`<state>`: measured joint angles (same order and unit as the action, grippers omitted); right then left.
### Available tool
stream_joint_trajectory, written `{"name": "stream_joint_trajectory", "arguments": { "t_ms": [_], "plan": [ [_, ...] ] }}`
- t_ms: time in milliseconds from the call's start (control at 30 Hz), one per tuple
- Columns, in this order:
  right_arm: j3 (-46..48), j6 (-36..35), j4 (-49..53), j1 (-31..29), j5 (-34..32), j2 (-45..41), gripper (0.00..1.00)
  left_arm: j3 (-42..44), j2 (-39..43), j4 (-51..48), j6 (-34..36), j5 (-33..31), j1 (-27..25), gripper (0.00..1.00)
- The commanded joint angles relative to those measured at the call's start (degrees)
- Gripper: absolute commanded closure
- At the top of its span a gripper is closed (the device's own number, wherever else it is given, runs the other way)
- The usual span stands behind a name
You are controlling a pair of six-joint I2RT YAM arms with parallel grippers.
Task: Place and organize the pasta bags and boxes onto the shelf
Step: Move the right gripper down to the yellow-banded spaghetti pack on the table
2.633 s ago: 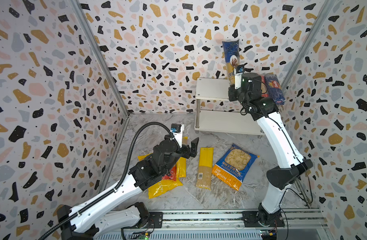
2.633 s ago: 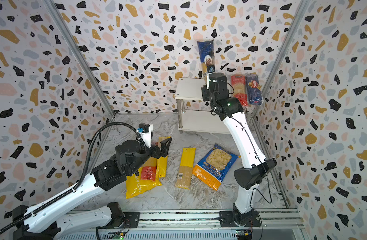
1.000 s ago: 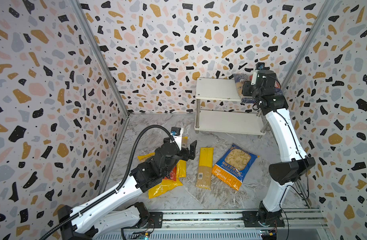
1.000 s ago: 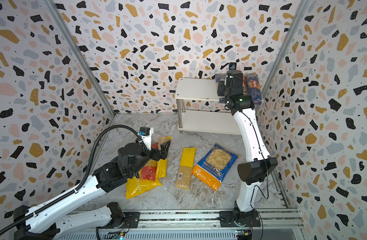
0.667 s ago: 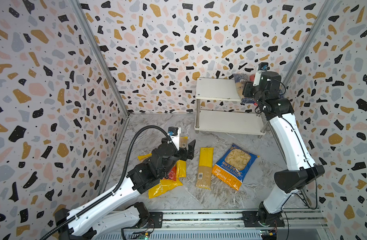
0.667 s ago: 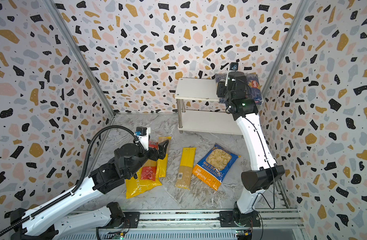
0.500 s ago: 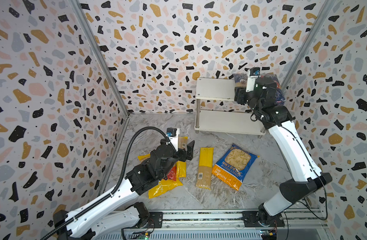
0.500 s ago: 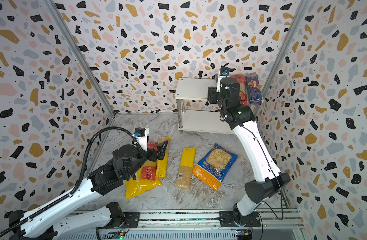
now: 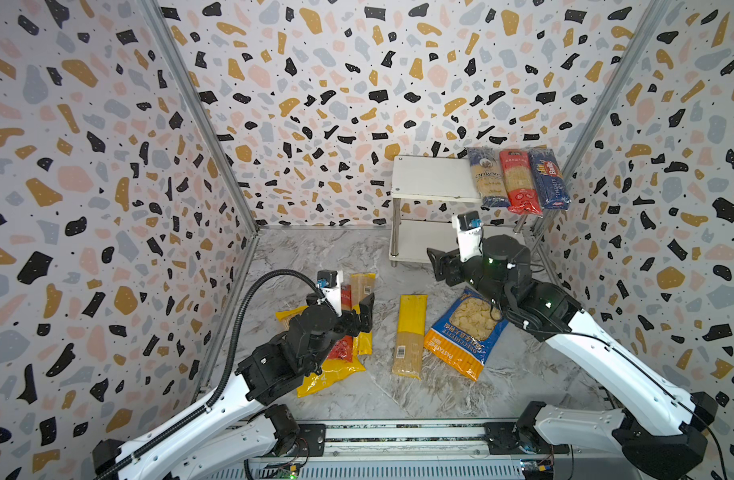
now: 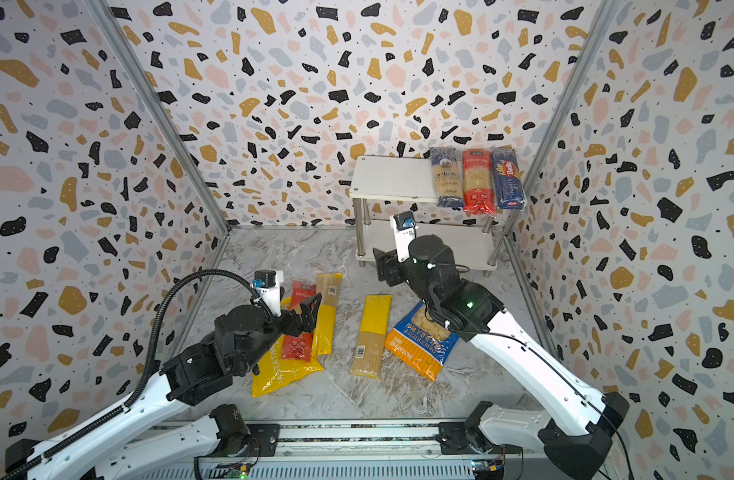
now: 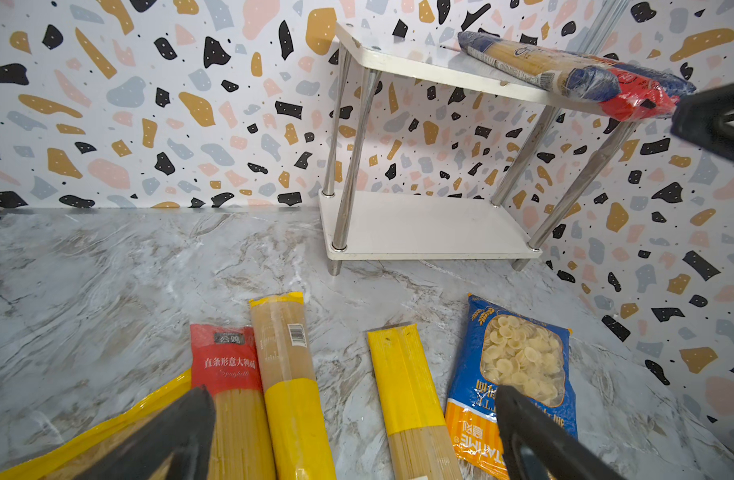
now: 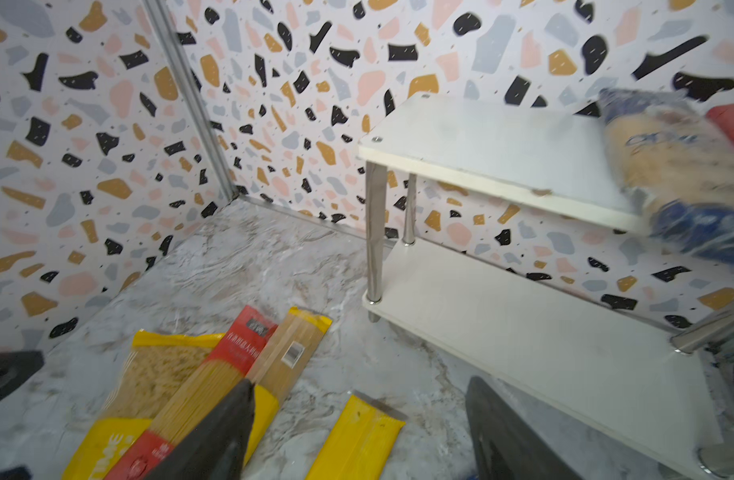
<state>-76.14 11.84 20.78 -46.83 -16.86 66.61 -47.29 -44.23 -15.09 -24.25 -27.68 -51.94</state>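
The white shelf (image 9: pixel 433 178) stands at the back right. A blue-grey pack (image 9: pixel 489 178), a red pack (image 9: pixel 518 183) and a dark-blue pack (image 9: pixel 549 178) lie side by side on the right end of its top board. On the floor lie a wide yellow bag (image 10: pixel 282 370), a red pack (image 11: pixel 228 374), two yellow packs (image 11: pixel 290 395) (image 11: pixel 402 374) and a blue-orange bag (image 11: pixel 519 361). My left gripper (image 11: pixel 350 399) hovers open over the red and yellow packs, holding nothing. In front of the lower board my right gripper (image 12: pixel 359 386) is open and empty.
Speckled walls close in the marble floor (image 9: pixel 327 253) on three sides. The shelf's lower board (image 10: pixel 460 245) is bare, as is the left half of the top board. A rail (image 9: pixel 398 436) runs along the front edge.
My right gripper let go of the blue-grey pack on the top board, drew back down and to the left in front of the shelf, and opened wider. The left arm drew back and down a little.
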Motion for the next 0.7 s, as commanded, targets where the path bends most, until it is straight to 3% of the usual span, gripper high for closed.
{"name": "stream_joint_trajectory", "arguments": {
  "t_ms": [0, 367, 667],
  "plan": [
    [4.72, 5.44, 0.13, -3.04, 0.23, -3.58, 0.17, 1.78, 2.03, 0.32, -1.95, -1.45, -0.26, 0.00],
    [26.12, 22.65, 1.93, -13.79, -4.34, -11.06, 0.14, 10.35, 1.94, 5.37, -3.69, 0.94, -0.23, 0.00],
    [36.67, 37.55, -2.83, -15.78, -4.24, -4.42, 0.11, 13.37, 0.72, 8.01, -4.75, 2.37, -0.26, 0.00]
  ]
}}
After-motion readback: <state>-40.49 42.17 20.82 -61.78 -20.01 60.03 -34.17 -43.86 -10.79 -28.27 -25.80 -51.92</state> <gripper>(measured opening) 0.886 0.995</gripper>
